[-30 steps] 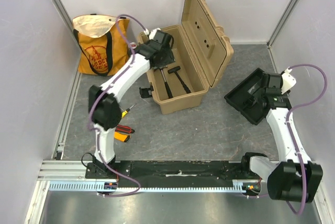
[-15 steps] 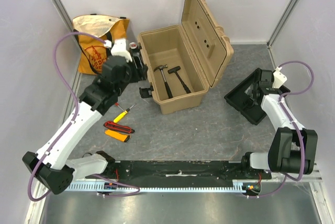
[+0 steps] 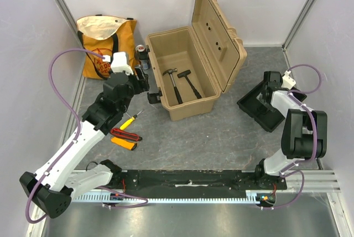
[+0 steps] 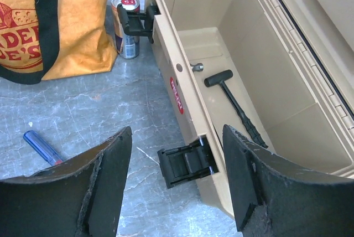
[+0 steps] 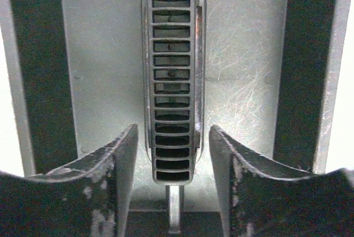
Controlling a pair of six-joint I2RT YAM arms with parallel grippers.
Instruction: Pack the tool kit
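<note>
Fetching the black inner tray (image 3: 255, 107) at 3 o'clock: the right gripper (image 5: 172, 137), fingers apart astride its ribbed handle (image 5: 172, 54), should pinch and lift toward the open toolbox (image 3: 191, 107) at 12; the left gripper (image 4: 177, 132) has its fingers apart, empty.

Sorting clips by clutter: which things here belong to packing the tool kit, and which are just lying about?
Job: toolbox, tray, hammers, screwdriver, utility knives.
Lying about: tote bag, can.
</note>
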